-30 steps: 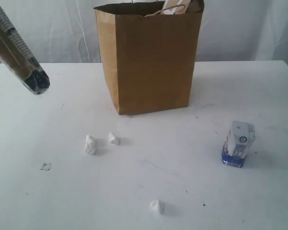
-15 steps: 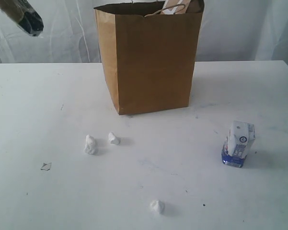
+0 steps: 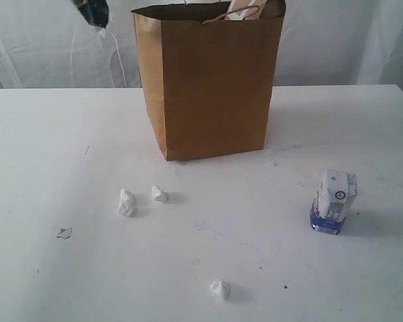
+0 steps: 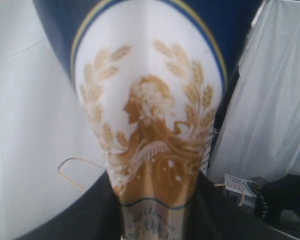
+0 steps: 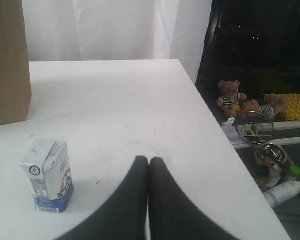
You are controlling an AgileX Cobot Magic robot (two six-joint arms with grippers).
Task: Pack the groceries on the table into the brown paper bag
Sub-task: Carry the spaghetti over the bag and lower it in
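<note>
Left wrist view: my left end effector (image 4: 154, 197) pinches the spaghetti packet (image 4: 150, 100), aloft beside the bag (image 3: 211, 87); I'd centre it over the opening before lowering. Right end effector (image 5: 149, 167): pressed together.

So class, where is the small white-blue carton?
In the exterior view the small white-blue carton stands upright on the right side of the table, apart from the brown paper bag.

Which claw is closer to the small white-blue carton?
Right. The right claw, shut, hovers near the small white-blue carton; the left claw holds the spaghetti packet up by the brown paper bag's top.
</note>
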